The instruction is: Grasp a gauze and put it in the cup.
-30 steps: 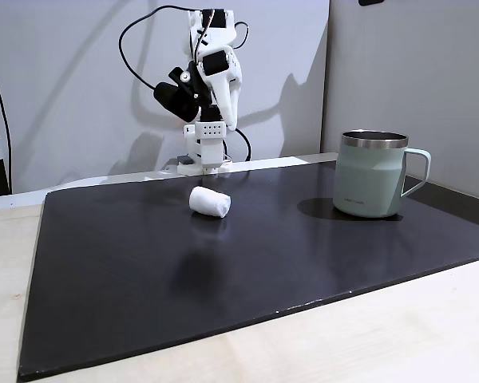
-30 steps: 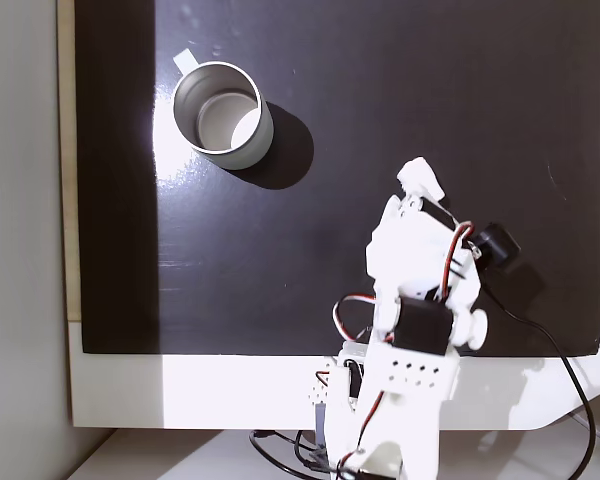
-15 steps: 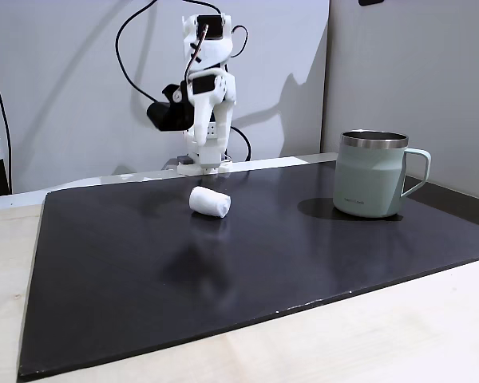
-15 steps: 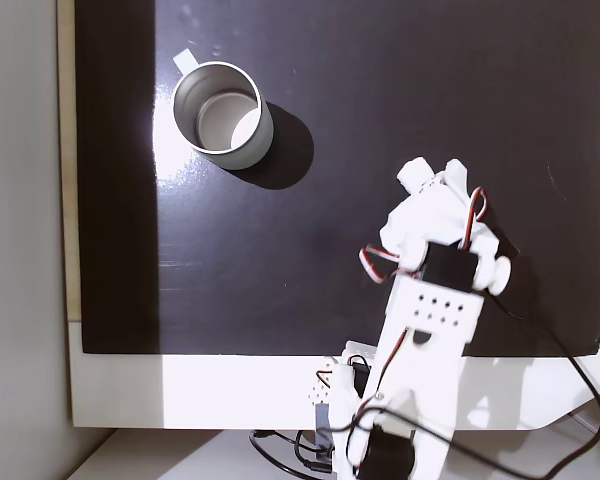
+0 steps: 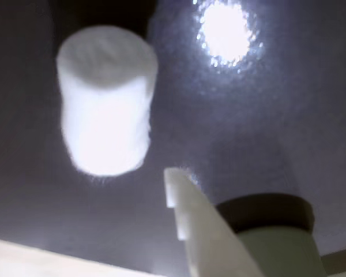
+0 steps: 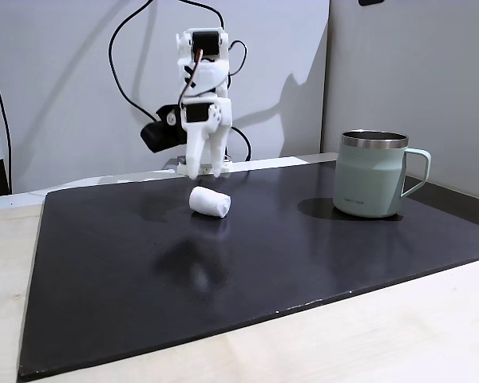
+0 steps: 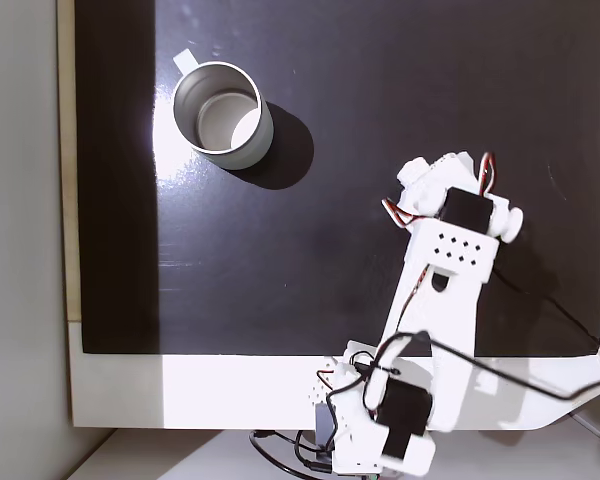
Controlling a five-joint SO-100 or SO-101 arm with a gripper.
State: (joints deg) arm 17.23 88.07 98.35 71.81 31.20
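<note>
Gauze not yet grasped, claw poised above it

Nothing of the task is done so far, as you can judge from these pictures: the gauze roll (image 6: 209,202) lies free on the black mat (image 6: 247,263), and the mint-green mug (image 6: 372,175) stands well apart from it, off to the right in the front fixed view, with nothing visible inside it from above (image 7: 223,109). Still ahead of you are the descent, the grip, the carry and the drop.

Your claw (image 6: 199,169) hangs just above and slightly behind the roll, not touching it. The two white fingers show a gap between their tips, so it reads as open and holding nothing.

In the wrist view the roll (image 5: 106,98) sits ahead of the fixed finger (image 5: 190,219) and to its left, blurred. It lies on its side, long axis flat on the mat, running up-and-down in that picture. In the front fixed view the axis runs roughly left to right, slightly angled, with one flat end facing right.
</note>
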